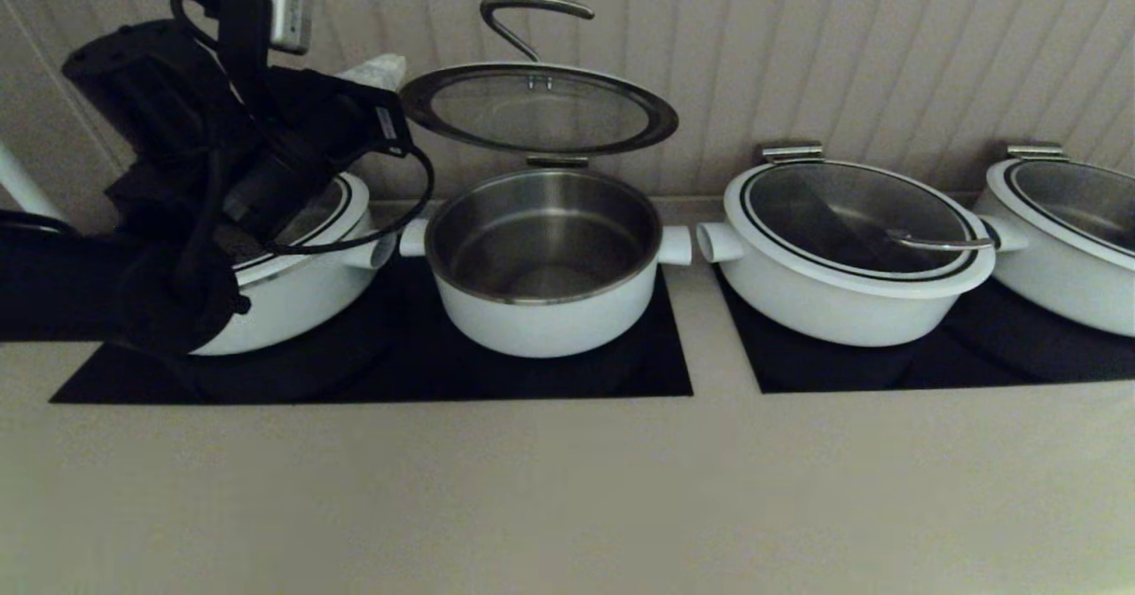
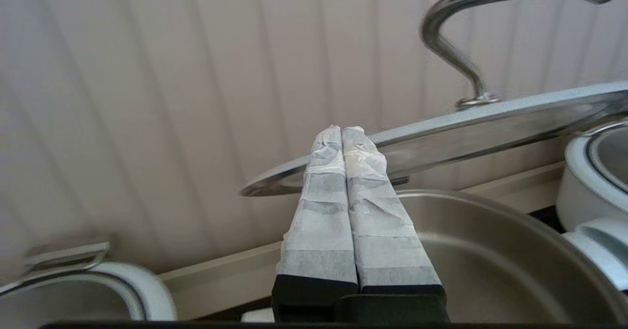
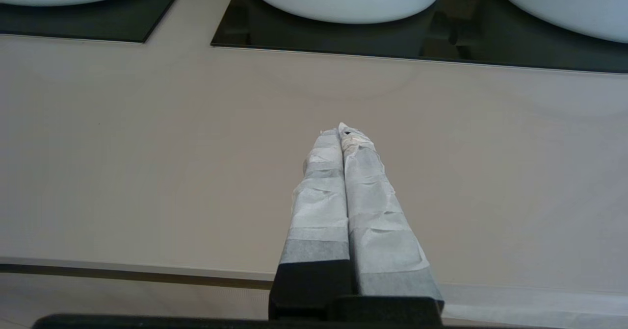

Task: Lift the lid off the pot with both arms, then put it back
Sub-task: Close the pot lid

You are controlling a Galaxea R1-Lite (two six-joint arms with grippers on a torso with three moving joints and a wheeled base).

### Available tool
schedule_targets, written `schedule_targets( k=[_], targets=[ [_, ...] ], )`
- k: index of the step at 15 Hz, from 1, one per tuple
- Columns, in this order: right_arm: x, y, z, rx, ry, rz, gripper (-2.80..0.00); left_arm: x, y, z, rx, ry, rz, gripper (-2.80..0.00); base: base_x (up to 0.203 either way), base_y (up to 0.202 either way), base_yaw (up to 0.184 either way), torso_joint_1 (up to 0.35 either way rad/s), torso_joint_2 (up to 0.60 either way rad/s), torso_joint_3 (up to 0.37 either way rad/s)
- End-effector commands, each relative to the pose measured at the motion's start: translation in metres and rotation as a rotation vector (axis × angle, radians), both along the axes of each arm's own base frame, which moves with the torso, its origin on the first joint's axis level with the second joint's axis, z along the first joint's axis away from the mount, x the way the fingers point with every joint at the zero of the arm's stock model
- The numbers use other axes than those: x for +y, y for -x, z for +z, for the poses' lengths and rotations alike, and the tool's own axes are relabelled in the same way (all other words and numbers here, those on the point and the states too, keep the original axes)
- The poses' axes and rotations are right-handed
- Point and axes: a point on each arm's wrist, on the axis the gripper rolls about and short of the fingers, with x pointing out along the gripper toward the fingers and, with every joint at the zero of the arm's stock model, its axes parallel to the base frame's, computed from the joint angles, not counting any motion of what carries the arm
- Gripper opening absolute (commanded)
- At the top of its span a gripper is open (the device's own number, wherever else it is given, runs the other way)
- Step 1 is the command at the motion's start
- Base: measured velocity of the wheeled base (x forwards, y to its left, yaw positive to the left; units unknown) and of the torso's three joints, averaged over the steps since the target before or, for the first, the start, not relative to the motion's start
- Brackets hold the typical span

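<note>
The lid (image 1: 538,109) stands raised and tilted above the open pot (image 1: 543,262). The left end effector (image 2: 342,132) — fingers pressed together — is at its rim. The right end effector (image 3: 342,132), also closed, hangs over the bare surface (image 3: 147,147).

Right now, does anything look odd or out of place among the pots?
Yes. The lid is raised above the open pot and tilted, its edge at the shut left tool. The neighbouring pot is covered. The right tool hangs shut over the counter.

left arm (image 1: 204,178) hides leftmost pot (image 1: 310,285) | rightmost pot (image 1: 1077,240) cut off by edge
</note>
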Motion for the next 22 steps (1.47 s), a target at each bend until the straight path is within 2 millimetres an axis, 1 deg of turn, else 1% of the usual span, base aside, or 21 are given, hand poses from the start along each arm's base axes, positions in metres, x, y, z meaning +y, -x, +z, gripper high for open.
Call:
schedule_targets(
  k=[1,4,7,8,10,13,16,20,22],
  targets=[
    [0.000,0.000,0.000,0.001,0.001,0.001,-2.80,0.011,0.007,0.013,-0.027,-0.003,0.024,-2.80,0.000,0.000,0.000,0.000,0.00,0.000],
    [0.000,0.000,0.000,0.001,0.001,0.001,-2.80,0.021,0.005,0.031,-0.050,-0.031,0.016,-2.80,0.000,0.000,0.000,0.000,0.00,0.000],
    [0.000,0.000,0.000,0.001,0.001,0.001,-2.80,0.023,0.004,0.055,-0.073,-0.095,-0.025,-2.80,0.000,0.000,0.000,0.000,0.00,0.000],
    [0.000,0.000,0.000,0.001,0.001,0.001,-2.80,0.023,0.003,0.060,-0.073,-0.131,-0.051,-2.80,0.000,0.000,0.000,0.000,0.00,0.000],
    [0.000,0.000,0.000,0.001,0.001,0.001,-2.80,0.023,0.002,0.062,-0.067,-0.218,-0.096,-2.80,0.000,0.000,0.000,0.000,0.00,0.000],
    [0.000,0.000,0.000,0.001,0.001,0.001,-2.80,0.033,0.002,0.061,-0.086,-0.303,-0.114,-2.80,0.000,0.000,0.000,0.000,0.00,0.000],
    [0.000,0.000,0.000,0.001,0.001,0.001,-2.80,0.036,-0.002,0.059,-0.084,-0.317,-0.107,-2.80,0.000,0.000,0.000,0.000,0.00,0.000],
    [0.000,0.000,0.000,0.001,0.001,0.001,-2.80,0.034,-0.015,0.060,-0.103,-0.333,-0.099,-2.80,0.000,0.000,0.000,0.000,0.00,0.000],
    [0.000,0.000,0.000,0.001,0.001,0.001,-2.80,0.030,-0.027,0.056,-0.103,-0.343,-0.115,-2.80,0.000,0.000,0.000,0.000,0.00,0.000]
  ],
)
